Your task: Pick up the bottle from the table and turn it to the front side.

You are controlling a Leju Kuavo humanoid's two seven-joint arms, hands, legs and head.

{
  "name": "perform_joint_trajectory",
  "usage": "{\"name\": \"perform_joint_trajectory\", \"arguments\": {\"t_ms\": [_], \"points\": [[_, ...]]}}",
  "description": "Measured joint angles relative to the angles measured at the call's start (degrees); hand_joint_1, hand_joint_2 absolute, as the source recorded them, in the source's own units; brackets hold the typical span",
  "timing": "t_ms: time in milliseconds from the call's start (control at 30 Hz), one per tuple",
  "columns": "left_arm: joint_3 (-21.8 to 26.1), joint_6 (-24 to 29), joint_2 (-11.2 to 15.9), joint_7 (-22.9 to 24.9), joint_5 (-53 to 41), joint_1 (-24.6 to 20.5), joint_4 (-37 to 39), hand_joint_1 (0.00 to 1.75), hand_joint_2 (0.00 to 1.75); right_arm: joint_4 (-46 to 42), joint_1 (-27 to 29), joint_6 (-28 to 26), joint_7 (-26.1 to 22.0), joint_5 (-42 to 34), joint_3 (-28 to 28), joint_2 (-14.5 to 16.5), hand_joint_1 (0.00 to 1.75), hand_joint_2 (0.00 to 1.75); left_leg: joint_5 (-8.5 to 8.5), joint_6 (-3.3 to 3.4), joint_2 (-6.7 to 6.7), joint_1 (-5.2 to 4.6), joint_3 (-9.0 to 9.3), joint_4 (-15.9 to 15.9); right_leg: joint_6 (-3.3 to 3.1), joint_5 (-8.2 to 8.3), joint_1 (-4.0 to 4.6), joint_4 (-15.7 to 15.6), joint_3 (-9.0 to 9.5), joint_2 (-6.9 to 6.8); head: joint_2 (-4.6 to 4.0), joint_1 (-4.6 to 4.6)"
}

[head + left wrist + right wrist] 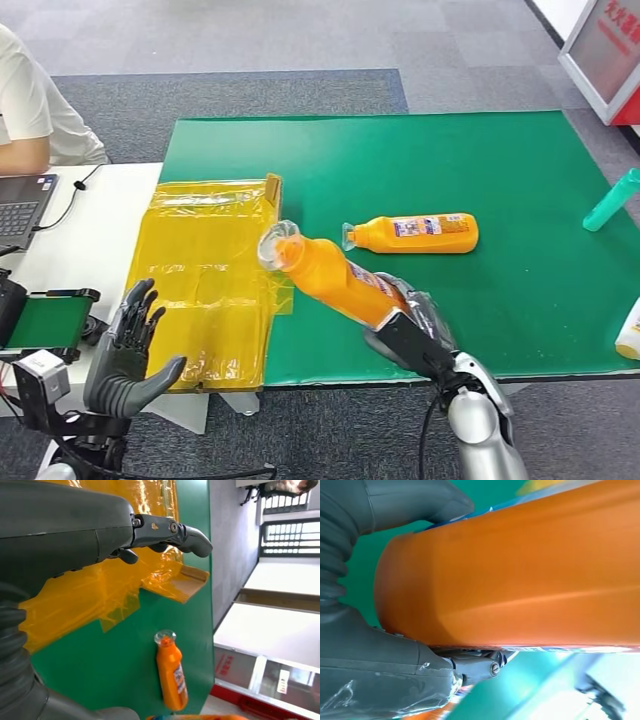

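Bottle (332,278) in R hand (411,335)

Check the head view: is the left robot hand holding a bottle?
No. The left robot hand hovers open beside the yellow sheet, while the right robot hand grips the orange bottle.

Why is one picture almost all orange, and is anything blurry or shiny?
Right wrist view: the held bottle sits so close to the camera that it looks soft and smeared. Left wrist view: the yellow film glares, and the windows are washed out. Head view: evenly lit and sharp.
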Motion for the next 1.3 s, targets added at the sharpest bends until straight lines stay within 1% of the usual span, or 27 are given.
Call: {"name": "perform_joint_trajectory", "arguments": {"t_ms": [100, 200, 333, 433, 567, 700, 833, 1000, 1300], "points": [[-1.6, 1.7, 0.1, -0.1, 2.0, -0.8, -0.1, 0.0, 1.75, -2.7, 0.9, -1.2, -0.6, -2.6, 2.4, 0.0, 1.75, 1.75, 0.01, -0.01, 0.0, 0.0, 0.0, 0.0, 0.0, 0.0, 0.01, 0.0, -0.01, 0.0, 0.0, -0.01], [-3.8, 3.6, 0.2, -0.1, 5.0, -1.9, -0.2, 0.0, 1.75, -5.0, 1.9, -3.6, -2.6, -5.1, 4.8, 0.0, 1.75, 1.75, 0.02, -0.02, 0.0, 0.0, 0.0, 0.0, 0.0, 0.0, 0.01, 0.0, -0.03, 0.0, 0.0, -0.01], [-7.8, 5.4, 0.6, 0.0, 6.2, -4.1, -0.1, 0.0, 1.75, -6.0, 2.8, -6.5, -3.7, -5.8, 7.6, 0.0, 1.75, 1.75, 0.01, -0.02, 0.0, 0.0, -0.01, 0.0, 0.0, 0.0, 0.01, 0.0, -0.03, 0.0, -0.01, -0.01], [-9.8, 5.7, 1.0, 0.0, 6.3, -5.2, -0.1, 0.0, 1.75, -6.0, 3.1, -7.0, -3.8, -5.9, 8.7, 0.0, 1.75, 1.75, 0.02, -0.01, 0.0, 0.0, -0.01, 0.0, 0.0, 0.0, 0.01, 0.0, -0.03, 0.01, 0.0, -0.01], [-11.0, 5.7, 1.3, 0.1, 6.2, -6.3, 0.0, 0.0, 1.75, -6.0, 3.2, -8.0, -3.3, -6.2, 9.4, 0.0, 1.75, 1.75, 0.02, -0.01, 0.0, 0.0, -0.02, 0.0, 0.0, 0.01, 0.01, 0.0, -0.04, 0.0, 0.0, 0.0], [-13.2, 6.6, 1.5, 1.2, 4.9, -9.0, 0.4, 0.0, 1.75, -5.0, 2.9, -11.0, -1.8, -6.9, 10.4, 1.0, 1.75, 1.75, 0.03, -0.03, 0.0, 0.0, -0.03, 0.0, -0.01, 0.01, 0.02, 0.0, -0.05, 0.01, 0.0, -0.01], [-16.7, 9.2, 1.8, 2.9, 2.1, -12.5, 2.1, 0.0, 1.75, -3.3, 1.8, -14.5, -0.6, -5.1, 12.4, 1.9, 1.75, 1.75, 0.07, -0.04, 0.0, 0.0, -0.03, 0.0, -0.02, 0.03, 0.02, 0.0, -0.05, 0.0, 0.0, -0.01], [-21.8, 13.6, 2.1, 4.9, -3.2, -16.2, 3.7, 0.0, 1.75, -2.4, 0.5, -19.0, 0.7, -0.8, 15.3, 2.1, 1.75, 1.75, 0.1, -0.01, 0.0, 0.0, -0.04, 0.0, 0.01, 0.06, 0.01, 0.0, -0.05, 0.0, 0.0, 0.0], [-26.4, 15.6, 2.3, 5.8, -5.3, -19.7, 4.6, 0.0, 1.75, -2.5, -1.1, -21.6, 1.4, 1.4, 17.2, 2.1, 1.75, 1.75, 0.1, -0.02, 0.0, 0.0, -0.07, 0.0, 0.01, 0.05, 0.01, 0.0, -0.1, 0.01, 0.0, -0.01]]}}
